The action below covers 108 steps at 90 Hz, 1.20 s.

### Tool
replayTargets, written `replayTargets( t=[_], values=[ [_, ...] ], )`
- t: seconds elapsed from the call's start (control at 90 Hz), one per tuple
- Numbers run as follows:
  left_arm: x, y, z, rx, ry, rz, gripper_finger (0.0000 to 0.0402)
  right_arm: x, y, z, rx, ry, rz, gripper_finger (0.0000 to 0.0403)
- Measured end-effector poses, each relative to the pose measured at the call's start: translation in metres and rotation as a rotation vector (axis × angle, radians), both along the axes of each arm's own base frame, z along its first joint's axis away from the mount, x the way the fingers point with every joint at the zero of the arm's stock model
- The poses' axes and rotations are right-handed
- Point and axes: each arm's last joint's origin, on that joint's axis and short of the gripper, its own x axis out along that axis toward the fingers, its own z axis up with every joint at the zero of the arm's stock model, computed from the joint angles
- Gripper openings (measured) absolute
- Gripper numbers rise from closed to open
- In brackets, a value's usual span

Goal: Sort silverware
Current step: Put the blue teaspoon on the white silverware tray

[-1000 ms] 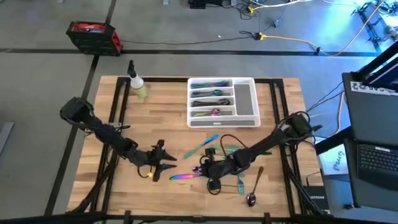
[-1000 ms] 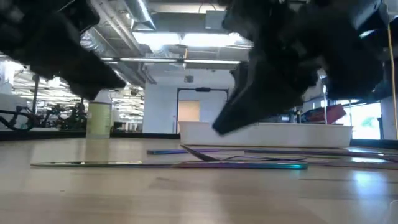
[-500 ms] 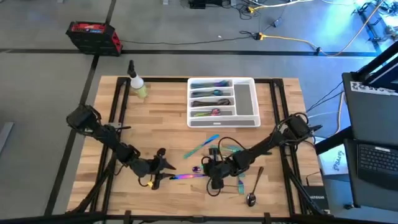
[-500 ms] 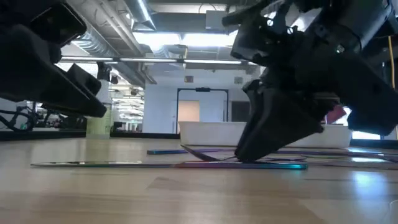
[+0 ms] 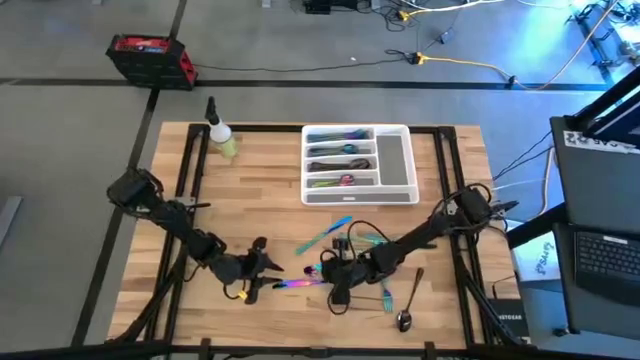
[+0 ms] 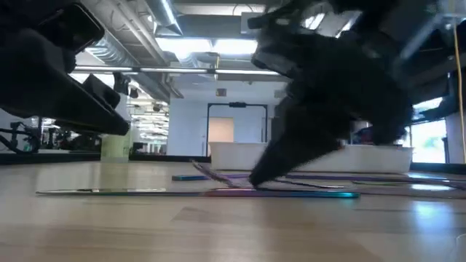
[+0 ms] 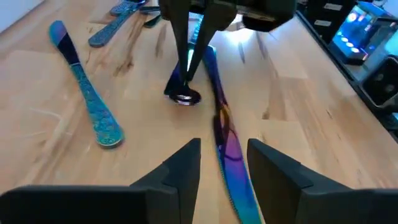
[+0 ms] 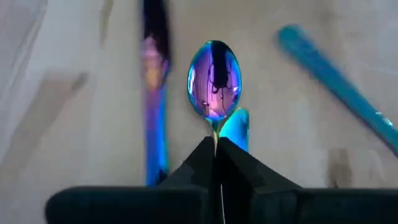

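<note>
Iridescent silverware lies loose on the wood near the front edge: a rainbow knife (image 5: pixel 296 283), a teal knife (image 7: pixel 84 93) and a small spoon (image 8: pixel 214 79). My right gripper (image 5: pixel 326 273) is shut on the spoon. My left gripper (image 7: pixel 224 155) stands open low over the rainbow knife (image 7: pixel 229 146), one finger on either side of its blade without touching it. A darker spoon (image 5: pixel 407 308) lies flat at the front right. My right gripper pinches the spoon's handle just behind the bowl (image 8: pixel 215 129) between its two fingertips. The fingers (image 7: pixel 179 43) come from above, pointing steeply down. The spoon sticks out bowl-first toward the table's left beyond the tips, its bowl (image 7: pixel 183 97) at the wood beside the rainbow knife.
A white compartmented tray (image 5: pixel 397 160) with sorted pieces stands at the far middle. A spray bottle (image 5: pixel 221 136) stands at the far left. More teal pieces (image 5: pixel 385 292) lie under the right arm. A black cable (image 5: pixel 362 228) loops over the table by the right arm.
My left gripper has gone toward the table's near edge and right, coming down over the rainbow knife's end, and has stayed open. My right gripper has shifted a little toward the table's left with the spoon, whose slanted handle in the low view has moved left with it.
</note>
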Motion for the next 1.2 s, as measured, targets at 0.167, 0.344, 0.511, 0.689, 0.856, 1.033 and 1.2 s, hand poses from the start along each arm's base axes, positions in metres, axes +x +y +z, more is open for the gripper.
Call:
replayTargets(
  t=[0.167, 0.344, 0.511, 0.689, 0.856, 1.033, 1.2],
  values=[
    [0.008, 0.012, 0.0, -0.02, -0.004, 0.064, 0.0117, 0.011, -0.017, 0.02, 0.121, -0.098, -0.227, 0.0001],
    [0.016, 0.023, 0.002, -0.046, -0.021, 0.123, 0.0117, 0.006, -0.024, 0.048, 0.187, -0.361, -0.666, 0.0001],
    [0.023, 0.037, 0.004, -0.105, -0.041, 0.198, 0.0118, 0.002, -0.024, 0.051, 0.413, -0.685, -1.071, 0.0001],
    [0.034, 0.049, 0.017, -0.168, -0.165, 0.261, 0.0118, 0.006, -0.024, 0.056, 0.545, -0.842, -1.172, 0.0001],
    [0.051, 0.058, 0.03, -0.213, -0.214, 0.258, 0.0116, 0.005, -0.027, 0.06, 0.489, -0.941, -1.214, 0.0001],
    [0.066, 0.063, 0.043, -0.233, -0.253, 0.266, 0.0097, 0.006, -0.03, 0.06, 0.463, -0.97, -1.233, 0.0001],
    [0.076, 0.07, 0.046, -0.283, -0.218, 0.365, 0.0082, 0.005, -0.03, 0.061, 0.426, -0.979, -1.232, 0.0001]
  ],
)
